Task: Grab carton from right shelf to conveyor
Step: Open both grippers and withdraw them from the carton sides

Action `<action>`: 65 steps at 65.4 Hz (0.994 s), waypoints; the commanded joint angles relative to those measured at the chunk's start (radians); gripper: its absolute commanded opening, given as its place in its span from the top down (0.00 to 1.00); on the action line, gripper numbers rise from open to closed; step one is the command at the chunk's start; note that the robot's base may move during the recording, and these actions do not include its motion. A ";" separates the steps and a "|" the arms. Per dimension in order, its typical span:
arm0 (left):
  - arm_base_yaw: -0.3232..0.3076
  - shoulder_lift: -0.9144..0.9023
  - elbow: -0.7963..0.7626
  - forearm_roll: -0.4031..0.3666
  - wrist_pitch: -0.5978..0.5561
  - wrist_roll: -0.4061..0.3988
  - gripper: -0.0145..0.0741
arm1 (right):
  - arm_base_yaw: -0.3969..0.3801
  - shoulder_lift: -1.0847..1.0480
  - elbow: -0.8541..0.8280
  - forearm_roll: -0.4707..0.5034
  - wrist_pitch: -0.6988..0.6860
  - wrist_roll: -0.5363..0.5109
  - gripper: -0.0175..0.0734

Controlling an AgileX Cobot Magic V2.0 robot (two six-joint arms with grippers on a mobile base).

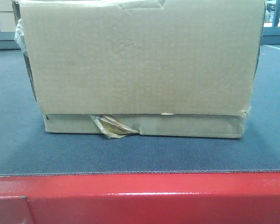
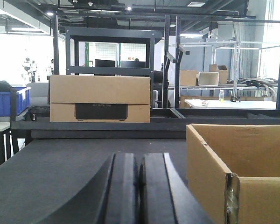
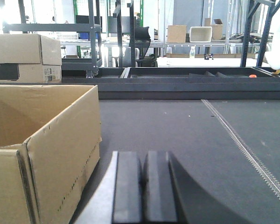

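The brown carton (image 1: pixel 140 65) rests on the conveyor's dark grey belt (image 1: pixel 130 156), behind the red frame (image 1: pixel 144 196). Torn crinkled tape (image 1: pixel 111 127) hangs from its bottom flap. In the left wrist view the open-topped carton (image 2: pixel 242 172) stands to the right of my left gripper (image 2: pixel 139 172), which is shut with nothing between its fingers, a short gap apart from the box. In the right wrist view the carton (image 3: pixel 42 144) stands to the left of my right gripper (image 3: pixel 143 172), also shut and empty, just beside its wall. Neither gripper shows in the front view.
Another cardboard box (image 2: pixel 99 99) with a black label stands on the dark frame beyond the belt, also in the right wrist view (image 3: pixel 23 58). A blue bin (image 2: pixel 7 100) sits far left. A belt seam (image 3: pixel 242 144) runs along the right. Metal shelving (image 2: pixel 112 51) rises behind.
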 commanded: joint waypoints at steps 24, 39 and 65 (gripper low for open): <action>0.003 -0.006 0.002 -0.006 -0.030 0.001 0.84 | 0.000 -0.006 0.004 -0.004 -0.032 -0.001 0.89; 0.007 -0.006 0.005 -0.006 -0.014 0.001 0.84 | 0.000 -0.006 0.004 -0.004 -0.032 -0.001 0.89; 0.072 -0.006 0.291 -0.126 -0.125 0.159 0.84 | 0.000 -0.006 0.004 -0.004 -0.035 -0.001 0.89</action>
